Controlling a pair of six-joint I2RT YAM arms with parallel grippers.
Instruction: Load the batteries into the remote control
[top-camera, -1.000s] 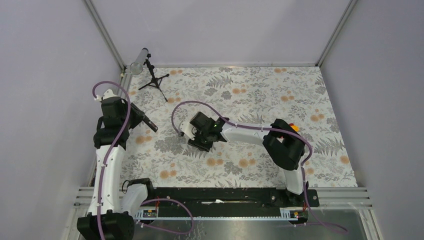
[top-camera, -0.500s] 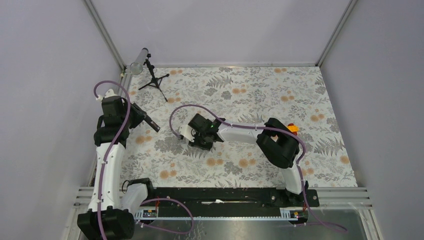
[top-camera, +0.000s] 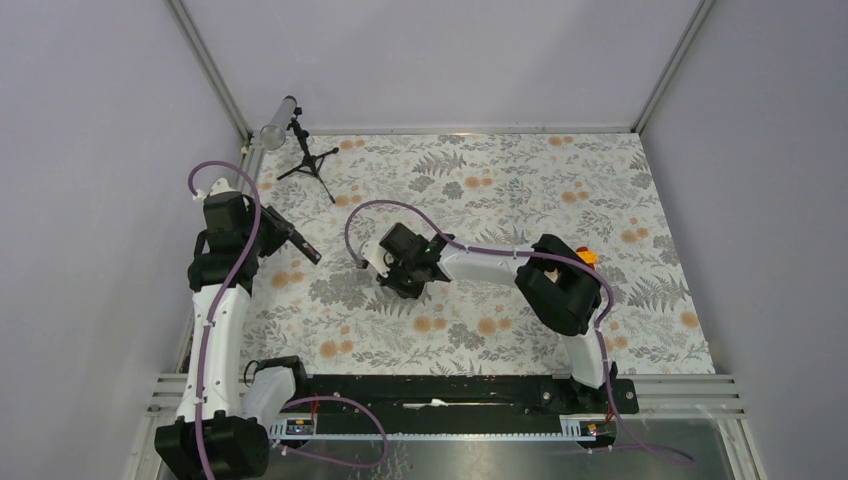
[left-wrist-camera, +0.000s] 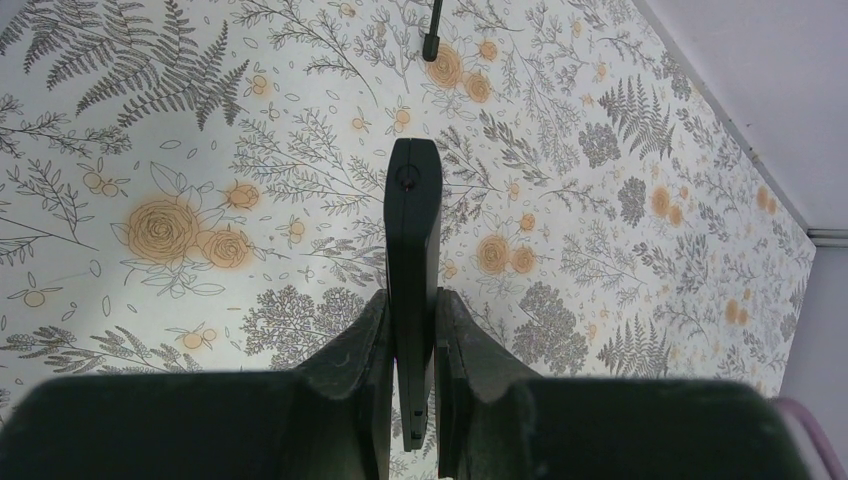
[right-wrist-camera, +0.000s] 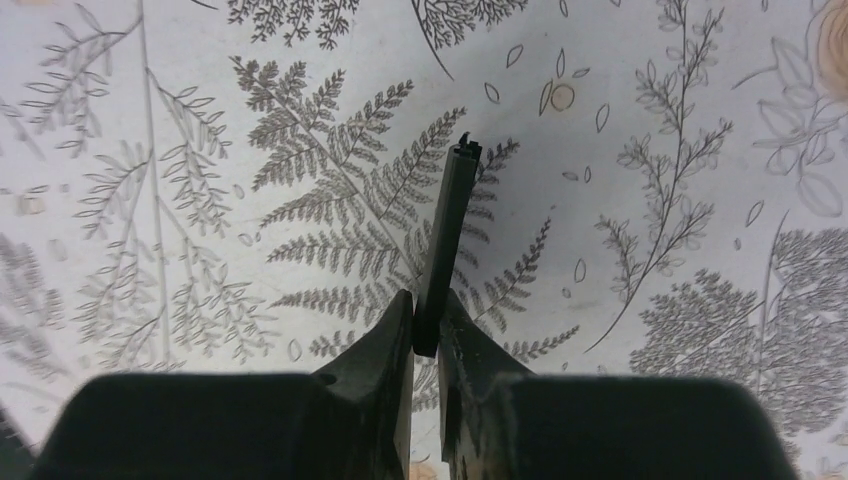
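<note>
The remote control (left-wrist-camera: 412, 230), a slim black bar seen edge-on, is clamped between my left gripper's (left-wrist-camera: 411, 310) fingers and sticks out above the floral mat. In the top view it (top-camera: 298, 245) points right and toward the near edge from the left gripper (top-camera: 275, 232) at the mat's left side. My right gripper (right-wrist-camera: 426, 315) is shut on the small flat black cover (right-wrist-camera: 447, 235), held edge-on just above the mat. In the top view the right gripper (top-camera: 398, 280) is over the mat's middle left. No batteries show in any view.
A black mini tripod (top-camera: 305, 160) with a grey tube on top stands at the back left; one of its feet (left-wrist-camera: 432, 35) shows in the left wrist view. A small yellow-orange thing (top-camera: 587, 257) peeks out behind the right arm's elbow. Walls enclose the mat (top-camera: 600, 180).
The right arm's elbow has shifted a little to the left and its gripper has just closed on the cover. The left gripper with the remote has hardly moved.
</note>
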